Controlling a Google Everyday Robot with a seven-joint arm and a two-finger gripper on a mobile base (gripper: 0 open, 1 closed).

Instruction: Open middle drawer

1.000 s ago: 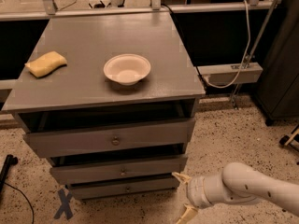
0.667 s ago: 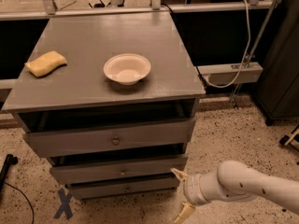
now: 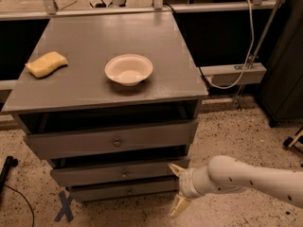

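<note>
My gripper [image 3: 177, 188] hangs low, just off the front right corner of the desk [image 3: 94, 37], fingers [image 3: 175, 169] spread wide with nothing between them. The upper fingertip is right at the right end of the middle drawer [image 3: 109, 173]; touching or not, I can't tell. That drawer sits between the taller top drawer [image 3: 94, 143] and the slim bottom drawer [image 3: 113, 191], brass knob [image 3: 124, 174] at centre. Up top, a white bowl [image 3: 129, 69] sits mid-desk and a yellow sponge [image 3: 46, 64] lies near the left edge.

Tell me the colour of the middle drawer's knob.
Brass knob on the grey middle drawer, in the camera view; the open gripper sits by its right end.
</note>
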